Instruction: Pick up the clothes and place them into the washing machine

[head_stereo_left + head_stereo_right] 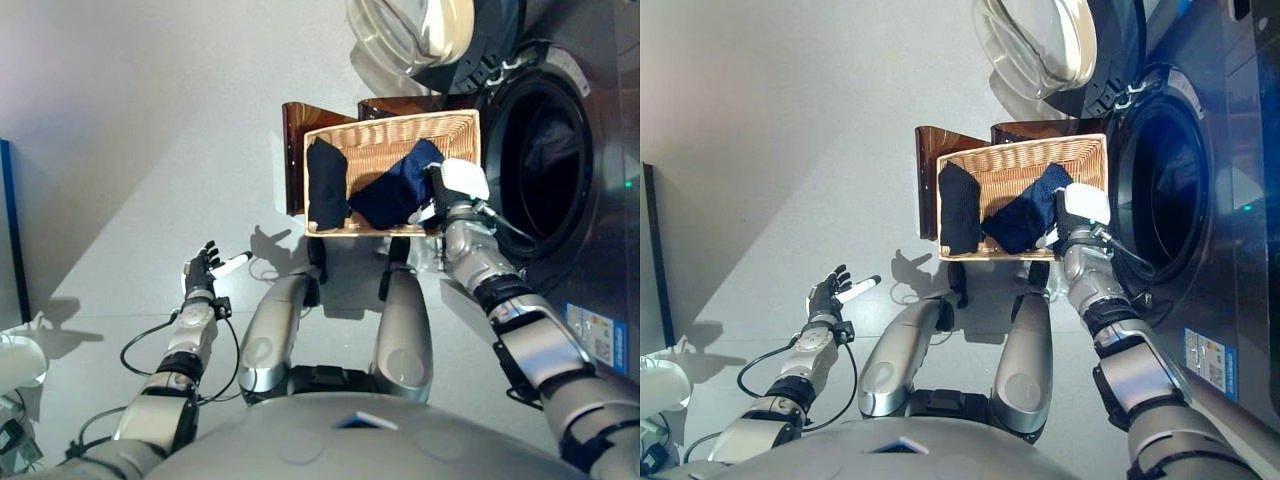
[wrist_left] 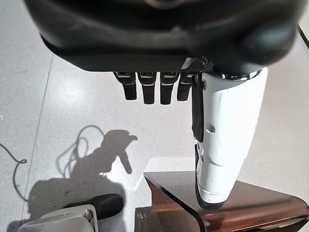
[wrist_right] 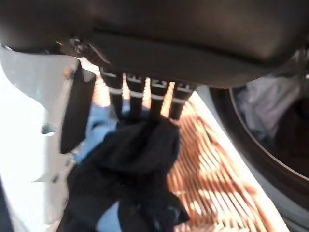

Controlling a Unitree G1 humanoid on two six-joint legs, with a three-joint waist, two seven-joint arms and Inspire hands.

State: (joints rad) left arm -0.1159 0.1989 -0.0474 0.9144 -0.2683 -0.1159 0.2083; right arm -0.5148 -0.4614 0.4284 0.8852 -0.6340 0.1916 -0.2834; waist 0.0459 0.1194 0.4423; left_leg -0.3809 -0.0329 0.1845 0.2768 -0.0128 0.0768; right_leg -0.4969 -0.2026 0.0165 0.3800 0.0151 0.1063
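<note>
Right hand (image 1: 452, 192) opening over dark garment (image 1: 400, 187) in wicker basket (image 1: 392, 136), beside washer drum (image 1: 545, 165); left hand (image 1: 203, 266) spread, empty.

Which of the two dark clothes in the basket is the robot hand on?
The one on the washing machine side of the basket: the right robot hand is opening over this dark garment. The other dark garment lies untouched at the basket's far side.

Right hand (image 1: 452, 192) reaches into the basket (image 1: 400, 135), fingers opening on dark cloth (image 3: 130, 169). Left hand (image 1: 201, 267) hangs spread, well left of it.
</note>
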